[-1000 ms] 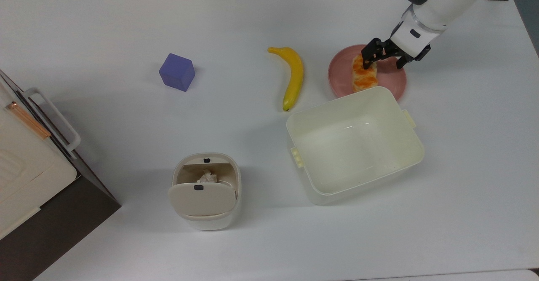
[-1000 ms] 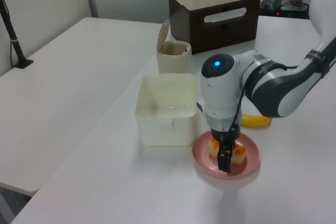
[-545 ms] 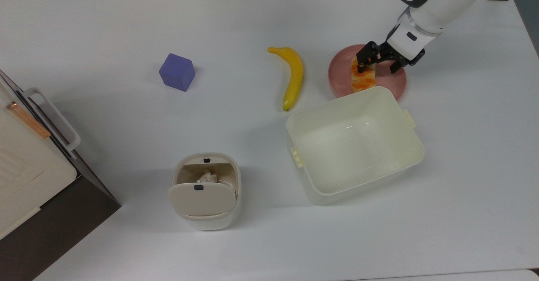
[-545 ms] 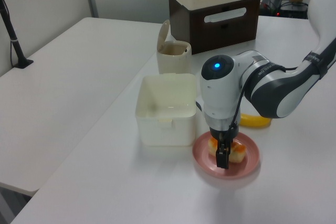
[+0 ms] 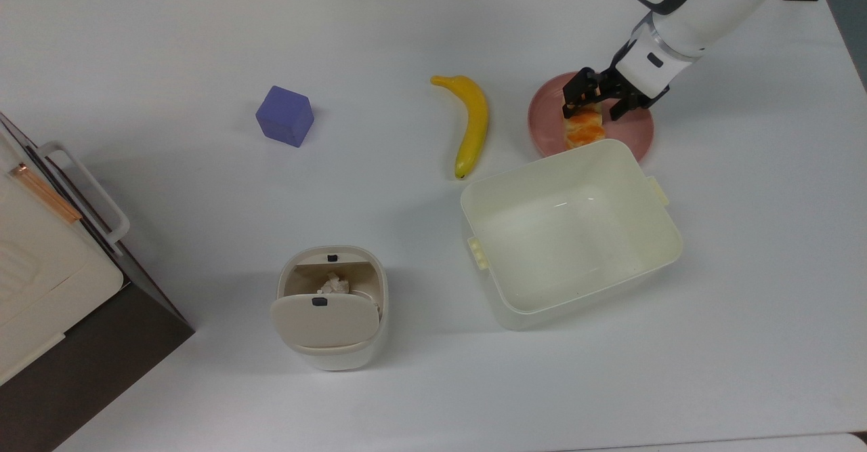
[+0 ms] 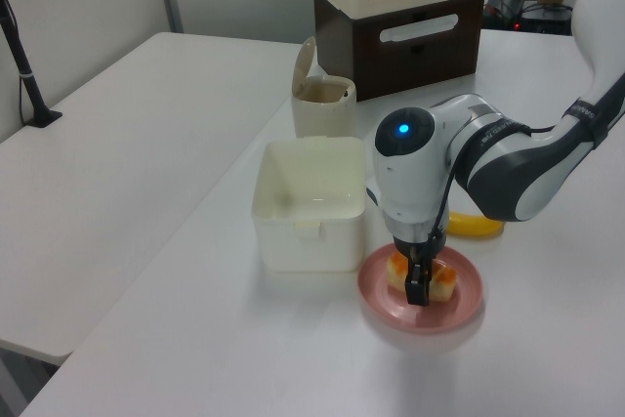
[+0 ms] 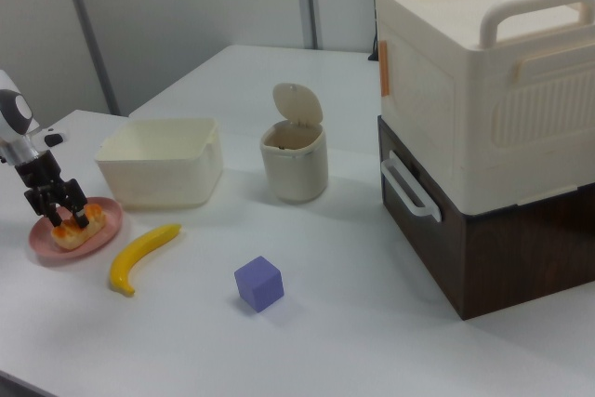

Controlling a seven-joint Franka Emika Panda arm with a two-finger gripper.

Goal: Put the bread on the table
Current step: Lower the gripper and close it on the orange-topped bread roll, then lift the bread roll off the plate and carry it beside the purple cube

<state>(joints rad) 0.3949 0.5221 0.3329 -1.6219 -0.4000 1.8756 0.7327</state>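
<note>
The bread [image 5: 584, 132], a small bun with an orange toasted top, lies on the round pink plate [image 5: 633, 130] at the top view's upper right, on the white table [image 5: 406, 45]. My gripper [image 5: 596, 103] is open and hangs low over the bread's far end, one finger on each side of it. In the left view the gripper [image 6: 418, 290] points straight down at the bread [image 6: 444, 280] on the plate [image 6: 459, 312]. In the right view the gripper [image 7: 60, 216] straddles the bread [image 7: 72, 233] on the plate [image 7: 102, 225].
A cream open bin [image 5: 569, 232] stands right against the plate's near side. A yellow banana [image 5: 472, 123] lies to the top view's left of the plate, and a purple cube [image 5: 285, 116] further left. A small lidded trash can [image 5: 332, 306] and a cabinet [image 5: 40, 269] stand at the lower left.
My gripper has shifted toward the top view's left and come over the bread's far end. The bread and plate have not moved.
</note>
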